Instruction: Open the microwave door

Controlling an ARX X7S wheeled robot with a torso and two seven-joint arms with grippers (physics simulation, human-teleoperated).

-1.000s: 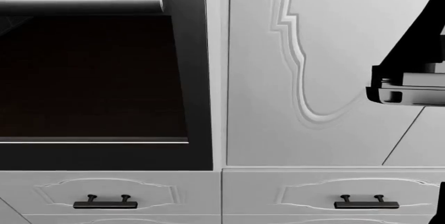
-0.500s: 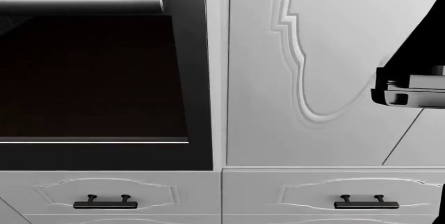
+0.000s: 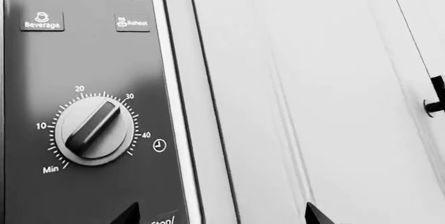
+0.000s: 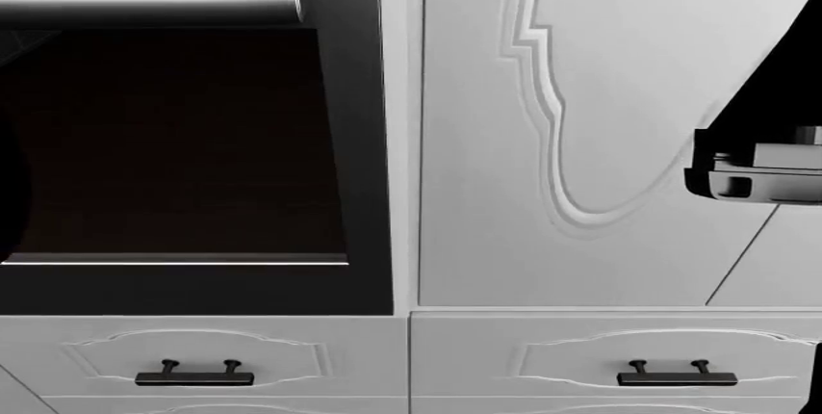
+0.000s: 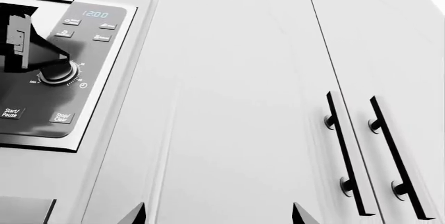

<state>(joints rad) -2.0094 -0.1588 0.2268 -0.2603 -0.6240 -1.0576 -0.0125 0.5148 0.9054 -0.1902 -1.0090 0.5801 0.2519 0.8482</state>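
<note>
The microwave's black control panel [image 3: 83,78] fills one side of the left wrist view, with a timer dial [image 3: 94,127] and Pizza, Reheat and Beverage buttons. My left gripper [image 3: 221,216] is open, one dark fingertip [image 3: 131,214] over the panel and the other over the white cabinet beside it. In the right wrist view the same panel [image 5: 76,78] shows its clock and Stop/Clear key, with my left arm [image 5: 17,36] in front of the dial. My right gripper [image 5: 219,214] is open before a white cabinet door. The microwave door itself is out of view.
The head view shows a dark glass oven door [image 4: 167,144] with a silver bar handle [image 4: 148,5], white drawers with black handles [image 4: 192,374] below, and my right arm [image 4: 764,168] at the edge. Tall white cabinet doors carry long black handles [image 5: 344,151].
In the head view my right arm has shifted slightly down. A dark shape has come in at the left edge, over the oven glass.
</note>
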